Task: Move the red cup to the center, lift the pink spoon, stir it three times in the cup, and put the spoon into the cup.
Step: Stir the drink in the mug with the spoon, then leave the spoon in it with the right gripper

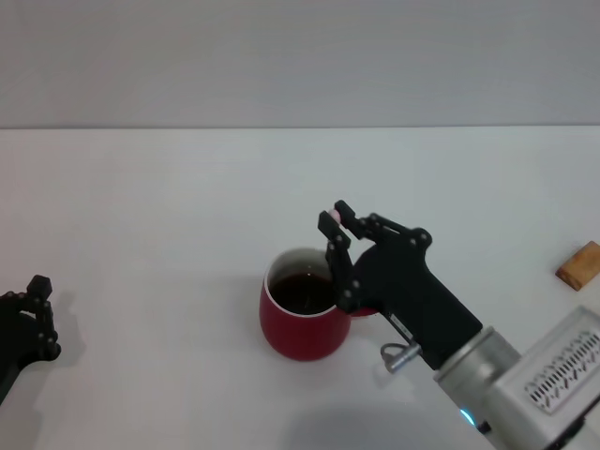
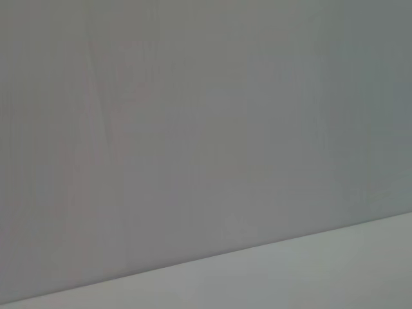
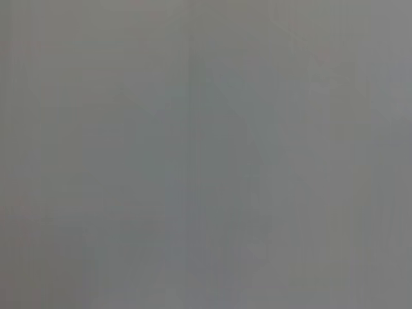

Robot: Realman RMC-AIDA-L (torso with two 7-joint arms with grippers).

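Note:
The red cup [image 1: 298, 330] stands on the white table [image 1: 150, 216] near the middle, its inside looking dark. Over the cup's right rim my right gripper [image 1: 334, 231] is shut on the pink spoon [image 1: 333, 217]. Only the spoon's rounded pink tip shows, above the fingers; the rest is hidden behind the gripper. My left gripper [image 1: 28, 319] rests at the table's left front edge, far from the cup. Neither wrist view shows the cup or the spoon.
A small tan wooden block [image 1: 578, 264] lies at the right edge of the table. A grey wall [image 1: 300, 56] rises behind the table's far edge. The left wrist view holds only the wall and a strip of table [image 2: 309, 277].

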